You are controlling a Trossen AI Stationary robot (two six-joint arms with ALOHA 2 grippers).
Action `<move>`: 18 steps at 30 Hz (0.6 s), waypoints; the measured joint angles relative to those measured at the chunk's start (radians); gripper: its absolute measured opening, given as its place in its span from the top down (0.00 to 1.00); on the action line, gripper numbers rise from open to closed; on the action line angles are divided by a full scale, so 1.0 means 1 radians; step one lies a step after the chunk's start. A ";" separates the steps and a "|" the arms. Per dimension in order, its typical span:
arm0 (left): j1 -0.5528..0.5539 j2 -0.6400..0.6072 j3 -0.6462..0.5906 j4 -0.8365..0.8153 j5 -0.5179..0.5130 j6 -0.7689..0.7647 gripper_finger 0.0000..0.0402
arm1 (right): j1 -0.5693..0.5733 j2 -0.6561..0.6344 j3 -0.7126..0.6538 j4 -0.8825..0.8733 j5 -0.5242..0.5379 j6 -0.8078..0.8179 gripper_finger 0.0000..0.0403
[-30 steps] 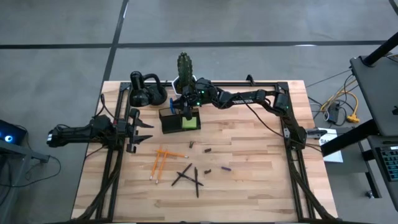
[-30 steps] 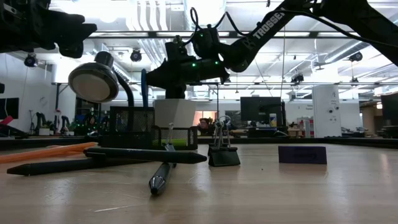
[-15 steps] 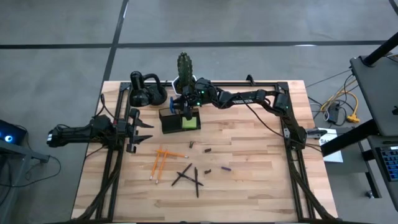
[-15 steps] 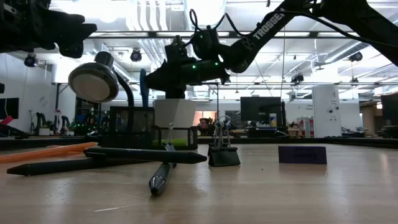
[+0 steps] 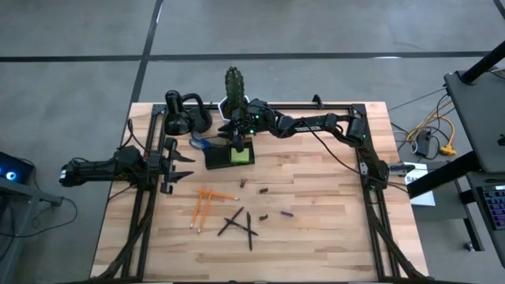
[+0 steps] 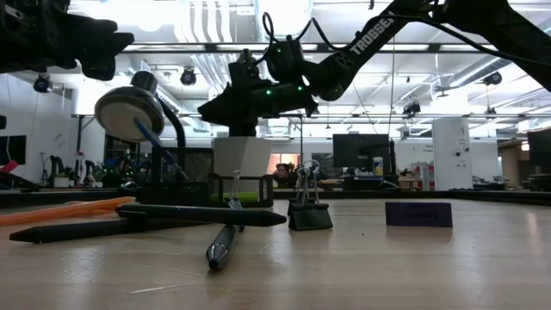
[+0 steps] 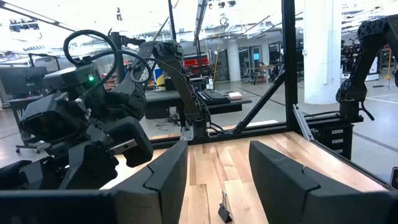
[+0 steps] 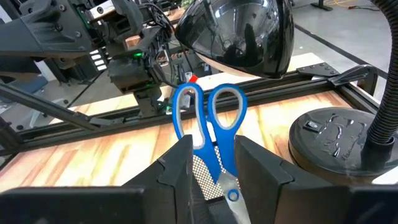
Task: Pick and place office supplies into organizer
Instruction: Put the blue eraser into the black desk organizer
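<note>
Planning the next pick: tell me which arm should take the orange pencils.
Left, probably. The left gripper waits with jaws open, close to the orange pencils; the right gripper is farther off, over the organizer by the scissors.

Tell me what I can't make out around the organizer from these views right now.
- Scissors: blades hidden behind the right gripper in the right wrist view.
- Organizer: compartments too small in the high view, partly covered by the right arm.
- Purple bit: too small to identify in the high view.

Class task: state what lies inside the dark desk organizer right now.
Inside the organizer lie a lime-green sticky-note pad and the blue-handled scissors, tilted with handles sticking out. The right gripper hides part of the interior.
</note>
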 joint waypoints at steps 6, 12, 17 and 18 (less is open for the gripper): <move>0.000 0.000 0.000 0.000 0.000 0.000 0.61 | 0.000 0.000 0.000 0.000 0.000 0.000 0.74; 0.000 0.000 0.000 0.000 0.000 0.000 0.61 | 0.000 -0.004 0.000 -0.003 -0.009 -0.006 0.75; 0.000 0.000 0.000 -0.005 0.000 0.000 0.61 | 0.009 -0.077 -0.002 -0.064 -0.170 -0.078 0.75; 0.000 0.000 0.000 -0.009 0.000 0.000 0.61 | 0.017 -0.096 -0.001 -0.092 -0.190 -0.101 0.75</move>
